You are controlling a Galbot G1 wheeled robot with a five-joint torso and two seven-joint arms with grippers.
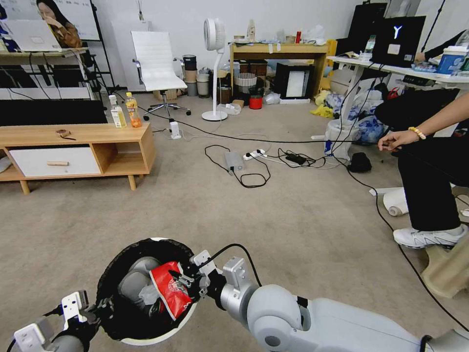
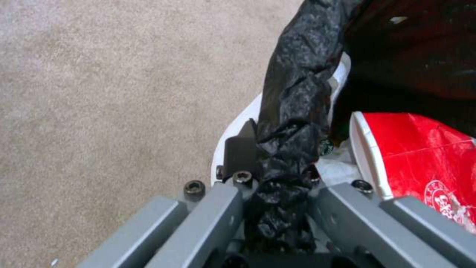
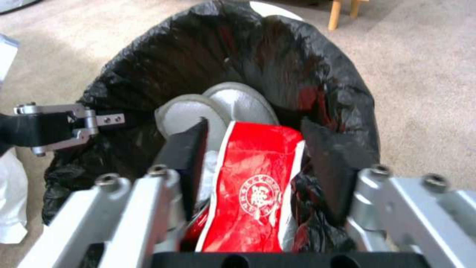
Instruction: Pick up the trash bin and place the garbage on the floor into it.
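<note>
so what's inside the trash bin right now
In the trash bin: a flat red packet between the open right gripper's fingers and a grey crumpled item. The bottom is covered.

Red packet (image 3: 253,193) lower end cut off by frame edge; trash bin (image 1: 161,337) interior largely hidden beneath it

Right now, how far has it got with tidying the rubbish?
Nearly there, it seems. The left claw holds the bin by its rim. The right claw, open, hovers over a red packet lying in the bin atop other litter. No litter shows on the carpet ahead.
</note>
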